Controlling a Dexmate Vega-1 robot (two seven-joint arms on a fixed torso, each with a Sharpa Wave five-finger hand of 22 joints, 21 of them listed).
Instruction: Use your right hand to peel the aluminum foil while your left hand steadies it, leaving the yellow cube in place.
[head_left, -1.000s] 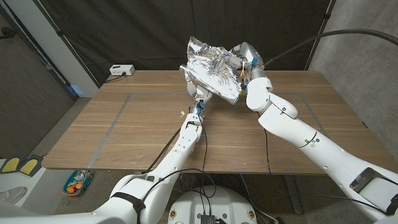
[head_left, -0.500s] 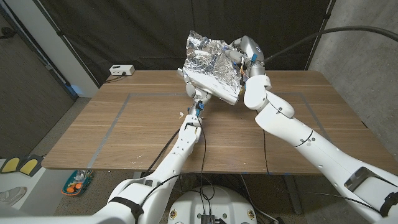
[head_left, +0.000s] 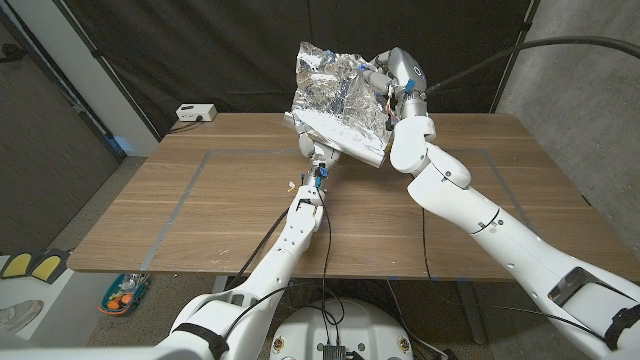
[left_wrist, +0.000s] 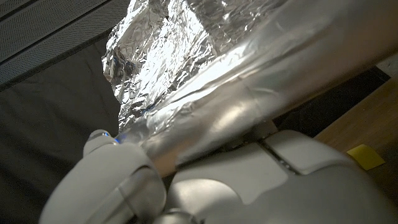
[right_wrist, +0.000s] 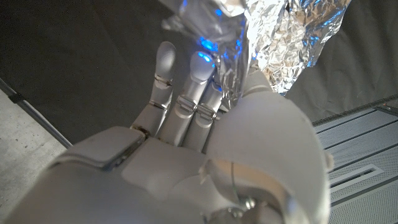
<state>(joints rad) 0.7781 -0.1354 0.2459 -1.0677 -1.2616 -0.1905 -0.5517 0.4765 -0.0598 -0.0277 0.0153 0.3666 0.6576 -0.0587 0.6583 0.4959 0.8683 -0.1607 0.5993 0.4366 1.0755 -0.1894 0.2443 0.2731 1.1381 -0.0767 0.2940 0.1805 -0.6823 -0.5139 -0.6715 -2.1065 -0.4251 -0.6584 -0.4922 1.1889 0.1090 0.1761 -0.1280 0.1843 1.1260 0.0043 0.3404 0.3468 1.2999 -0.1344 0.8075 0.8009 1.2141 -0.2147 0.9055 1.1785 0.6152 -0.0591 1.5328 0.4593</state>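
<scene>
Head view: one crumpled sheet of aluminum foil (head_left: 338, 105) is held up above the far middle of the wooden table (head_left: 180, 215), lifted between two hands. The right hand (head_left: 388, 82) is raised at the sheet's right side, and the right wrist view shows its fingers (right_wrist: 186, 99) pinching an edge of the foil (right_wrist: 273, 43) against the thumb. The left hand (head_left: 315, 150) sits at the sheet's lower edge; in the left wrist view the foil (left_wrist: 205, 81) drapes right over the back of the left hand (left_wrist: 186, 174), and its fingers grip the sheet.

The step in hand looks like the peel itself, with the foil opened out and lifted well off the table. One small yellow piece (left_wrist: 365, 156) lies on the wood in the left wrist view, probably the yellow cube, though it is too small to be sure. The next move likely calls for the right hand to draw the sheet clear without dragging across that piece.

Other single items: one white box (head_left: 195, 113) at the table's far left.
</scene>
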